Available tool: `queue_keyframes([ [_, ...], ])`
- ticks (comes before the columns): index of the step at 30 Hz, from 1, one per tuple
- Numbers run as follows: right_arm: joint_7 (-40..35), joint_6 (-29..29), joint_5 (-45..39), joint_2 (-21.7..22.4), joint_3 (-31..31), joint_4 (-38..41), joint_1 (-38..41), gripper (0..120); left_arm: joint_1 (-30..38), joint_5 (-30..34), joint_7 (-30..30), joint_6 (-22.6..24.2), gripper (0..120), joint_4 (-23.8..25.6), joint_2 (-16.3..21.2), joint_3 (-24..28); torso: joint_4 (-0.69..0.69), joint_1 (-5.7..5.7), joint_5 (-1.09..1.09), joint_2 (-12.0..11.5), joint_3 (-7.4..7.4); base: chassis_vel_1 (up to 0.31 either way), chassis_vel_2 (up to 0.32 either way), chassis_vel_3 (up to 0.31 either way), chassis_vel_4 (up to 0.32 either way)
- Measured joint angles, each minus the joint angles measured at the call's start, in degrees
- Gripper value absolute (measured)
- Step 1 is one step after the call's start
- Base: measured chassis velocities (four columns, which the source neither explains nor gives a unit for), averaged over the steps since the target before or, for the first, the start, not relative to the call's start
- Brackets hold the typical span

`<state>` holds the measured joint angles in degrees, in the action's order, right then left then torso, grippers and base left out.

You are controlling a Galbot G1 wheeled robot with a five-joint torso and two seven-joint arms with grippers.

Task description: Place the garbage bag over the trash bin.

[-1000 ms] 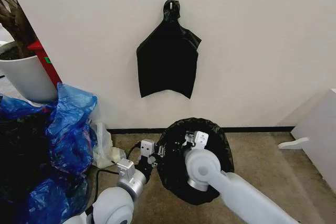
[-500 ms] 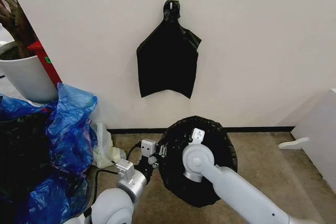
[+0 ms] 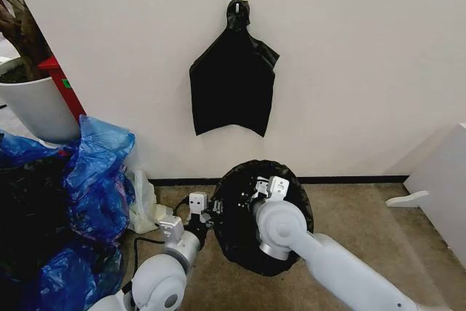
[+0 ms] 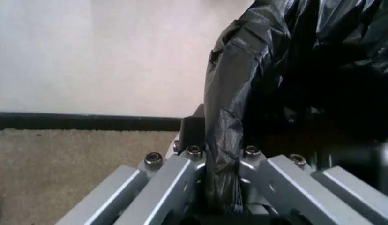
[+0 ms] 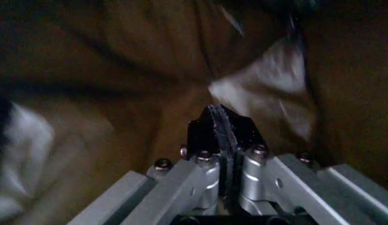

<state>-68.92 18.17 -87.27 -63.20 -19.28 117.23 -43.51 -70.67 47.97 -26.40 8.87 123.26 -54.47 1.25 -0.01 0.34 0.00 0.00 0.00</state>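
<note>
Black plastic is bunching between my left gripper's jaws, so I'm gripping the garbage bag at its left edge to keep it stretched over the trash bin on the floor. My right gripper, jaws pressed together, is reaching inside the bag's mouth, probably to push the lining down.

Nothing to read out here: no lettering, label, brand mark, number or sign is legible on anything in the head view or in either wrist view.
</note>
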Motion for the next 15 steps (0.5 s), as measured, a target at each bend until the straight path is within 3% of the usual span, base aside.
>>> queue_keyframes([
  [15,1.3,1.1,3.8,-1.1,0.8,-5.2,-4.6,0,-1.1,-2.1,1.1,-0.3,0,4.0,0.6,0.0,0.00,0.00,0.01,0.0,0.00,0.000,0.000,0.000,0.000],
])
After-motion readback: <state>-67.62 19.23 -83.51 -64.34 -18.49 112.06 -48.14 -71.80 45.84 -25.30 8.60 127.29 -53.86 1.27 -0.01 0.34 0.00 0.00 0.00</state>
